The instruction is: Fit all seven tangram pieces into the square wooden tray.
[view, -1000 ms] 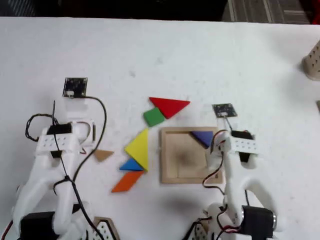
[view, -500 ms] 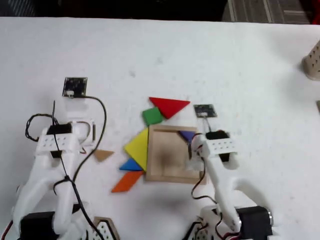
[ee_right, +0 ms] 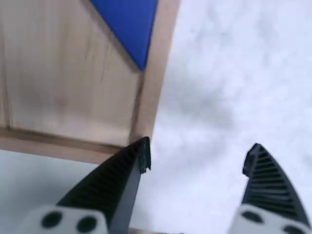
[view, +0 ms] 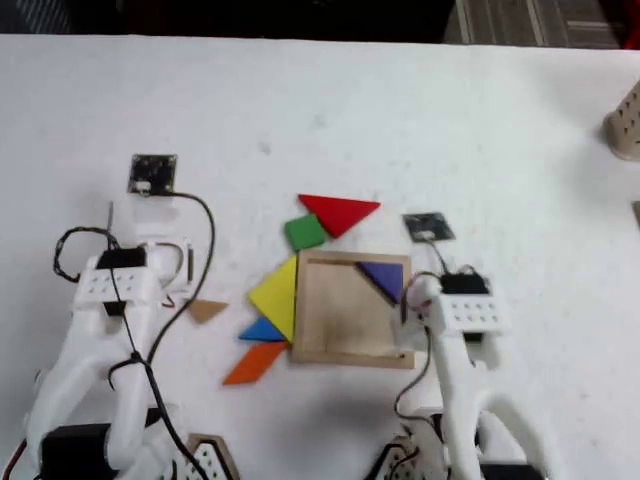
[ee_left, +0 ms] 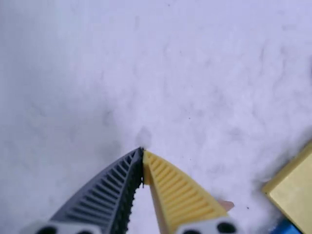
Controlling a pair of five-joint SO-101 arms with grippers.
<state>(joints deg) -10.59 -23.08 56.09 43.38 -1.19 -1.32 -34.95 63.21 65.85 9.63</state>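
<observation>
The square wooden tray lies at the table's centre with a dark blue triangle in its far right corner. Its left rim touches the yellow triangle. Around it lie a red triangle, a green square, a small blue triangle, an orange parallelogram and a tan triangle. My right gripper is open at the tray's near right corner, one finger over the rim, the other off it. My left gripper is shut and empty over bare table, left of the yellow triangle.
The white table has free room beyond the pieces and at far right. A pale perforated object stands at the right edge. Each arm trails black cables. A small board lies ahead of the left arm, another ahead of the right.
The tray slid left until it met the yellow triangle, pushed by the right arm. That arm has since drawn back to the right and toward the near edge. The left arm stayed still.
</observation>
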